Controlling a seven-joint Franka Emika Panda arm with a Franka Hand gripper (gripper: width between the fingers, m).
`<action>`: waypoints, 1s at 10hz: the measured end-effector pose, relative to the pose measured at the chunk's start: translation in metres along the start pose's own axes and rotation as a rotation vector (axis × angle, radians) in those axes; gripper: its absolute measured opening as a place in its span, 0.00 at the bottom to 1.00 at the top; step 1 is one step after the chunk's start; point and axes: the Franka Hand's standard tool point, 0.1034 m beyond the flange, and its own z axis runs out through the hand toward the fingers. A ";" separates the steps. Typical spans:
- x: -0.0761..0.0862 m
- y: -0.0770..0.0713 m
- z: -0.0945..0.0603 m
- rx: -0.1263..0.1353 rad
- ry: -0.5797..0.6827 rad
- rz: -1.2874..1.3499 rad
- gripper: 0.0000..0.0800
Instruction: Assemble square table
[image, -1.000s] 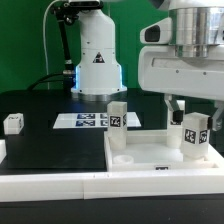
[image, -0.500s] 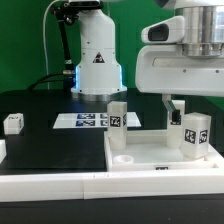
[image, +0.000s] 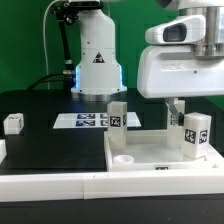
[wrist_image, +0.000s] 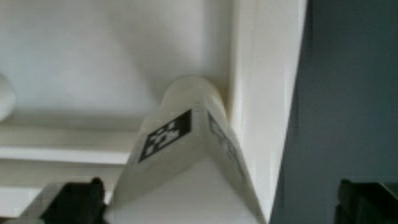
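The white square tabletop (image: 150, 157) lies at the front of the black table, rim up. Three white tagged legs stand upright on it: one at its left, one at its far right corner, one at its near right corner (image: 195, 134). A fourth leg (image: 13, 123) lies loose at the exterior view's left. My gripper (image: 178, 110) hangs just above and behind the near right leg, open and empty. In the wrist view the gripper (wrist_image: 222, 205) shows its dark fingertips (wrist_image: 80, 203) wide apart, with the tagged leg (wrist_image: 178, 150) below them against the tabletop's rim (wrist_image: 267, 70).
The marker board (image: 85, 121) lies flat behind the tabletop. A long white border bar (image: 60, 195) runs along the front edge, and another white piece (image: 2, 150) sits at the left edge. The robot's base (image: 95, 60) stands at the back.
My gripper has opened wider and shifted slightly at the same height, near the right legs. The legs stay standing on the tabletop. Nothing else has moved.
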 end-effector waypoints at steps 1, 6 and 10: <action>0.000 0.003 0.000 -0.002 0.000 -0.087 0.81; 0.001 0.010 0.000 -0.031 -0.004 -0.390 0.81; 0.001 0.010 0.000 -0.031 -0.003 -0.349 0.36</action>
